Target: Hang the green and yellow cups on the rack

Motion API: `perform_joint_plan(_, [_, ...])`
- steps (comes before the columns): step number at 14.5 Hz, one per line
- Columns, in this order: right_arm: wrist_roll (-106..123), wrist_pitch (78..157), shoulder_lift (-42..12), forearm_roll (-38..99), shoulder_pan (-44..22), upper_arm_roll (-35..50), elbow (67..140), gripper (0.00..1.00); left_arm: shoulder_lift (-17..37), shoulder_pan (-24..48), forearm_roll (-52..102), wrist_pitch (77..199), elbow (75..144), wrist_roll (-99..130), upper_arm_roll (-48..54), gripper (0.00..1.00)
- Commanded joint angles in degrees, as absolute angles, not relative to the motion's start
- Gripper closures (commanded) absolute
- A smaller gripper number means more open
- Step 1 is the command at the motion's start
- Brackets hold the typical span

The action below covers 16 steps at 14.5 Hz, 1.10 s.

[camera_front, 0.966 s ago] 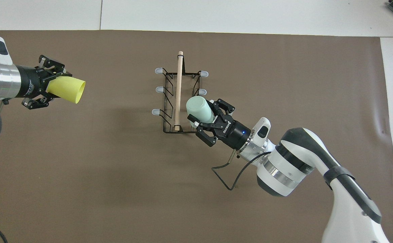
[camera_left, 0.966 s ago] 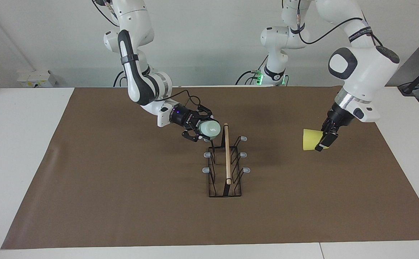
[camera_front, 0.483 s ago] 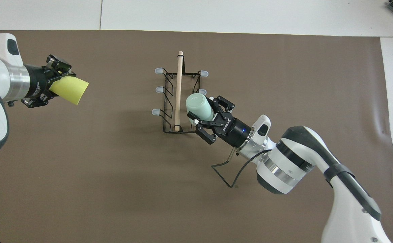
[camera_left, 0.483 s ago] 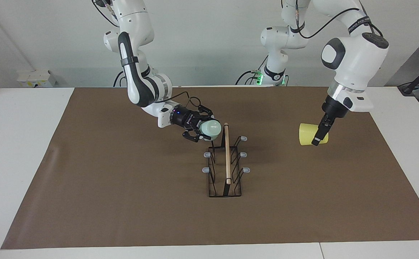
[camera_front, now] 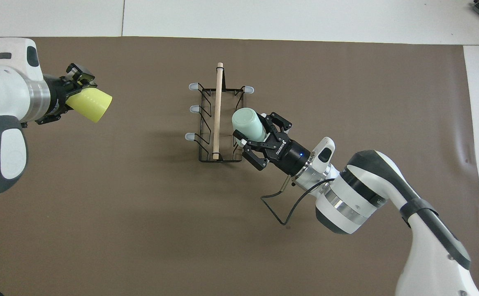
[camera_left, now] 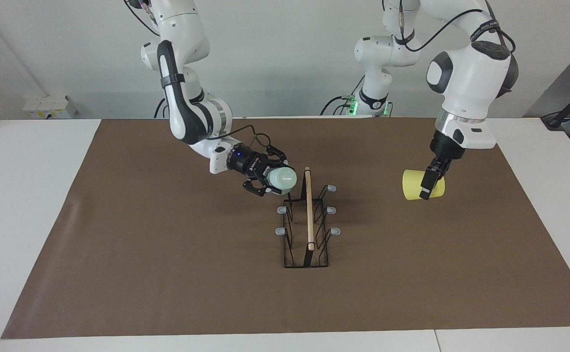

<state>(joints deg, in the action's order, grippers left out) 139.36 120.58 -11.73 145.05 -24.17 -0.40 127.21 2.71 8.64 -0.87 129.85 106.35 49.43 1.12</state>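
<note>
Since a second ago the left arm has swung its wrist round and carried the yellow cup [camera_left: 416, 185] a little toward the rack [camera_left: 307, 230], while the right arm has nudged the green cup [camera_left: 281, 178] slightly along the rack's right-arm side. The right gripper [camera_front: 252, 137] has its fingers clamped on the green cup, which lies tilted on its side in the air, closed base pointing at the wooden rod [camera_front: 217, 111], over the prong nearest the robots on that side. The left gripper [camera_left: 429, 187] has its fingers clamped on the yellow cup's closed base end, holding it in the air over the brown mat [camera_left: 167, 274] on the table [camera_left: 30, 195], well apart from the rack toward the left arm's end. Both cups look like light, thin plastic: smooth, tapered, easy to let slip or squash, so a hold near the rim seems best, leaving the mouth free to slide over a prong. Neither cup hangs yet
</note>
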Motion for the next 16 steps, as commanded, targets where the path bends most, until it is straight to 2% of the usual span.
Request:
perform_joint_plan(1, [141.85,121.2,-13.53,147.83,-24.69,0.09,126.39,1.0,2.2,9.05,-6.41,132.97,107.75,50.27,2.9,1.0])
perform_joint_plan(4, [143.96,120.85,-15.11,147.83,-24.79,0.09,126.47,1.0,2.11,9.05,-6.76,134.47,108.54,50.27,6.06,1.0])
perform_joint_plan(7, [144.4,121.03,-16.08,147.83,-24.79,0.09,126.47,1.0,2.02,9.05,-20.08,137.26,110.91,50.54,9.74,1.0])
perform_joint_plan(9, [144.67,121.38,-16.79,147.83,-25.05,0.09,126.47,1.0,2.2,9.14,-21.44,139.39,112.49,52.02,11.33,1.0])
perform_joint_plan(10, [144.84,122.07,-16.79,147.75,-25.05,0.09,126.65,0.6,2.2,9.14,-23.01,139.48,112.5,52.81,12.38,1.0])
perform_joint_plan(11, [145.63,122.6,-16.79,147.74,-25.05,0.09,126.74,0.01,2.37,9.23,-25.72,139.57,112.59,54.39,13.0,1.0])
perform_joint_plan(16, [145.81,123.57,-16.35,147.57,-24.79,0.09,126.21,0.0,2.72,9.75,-33.12,142.73,114.69,65.9,17.92,1.0])
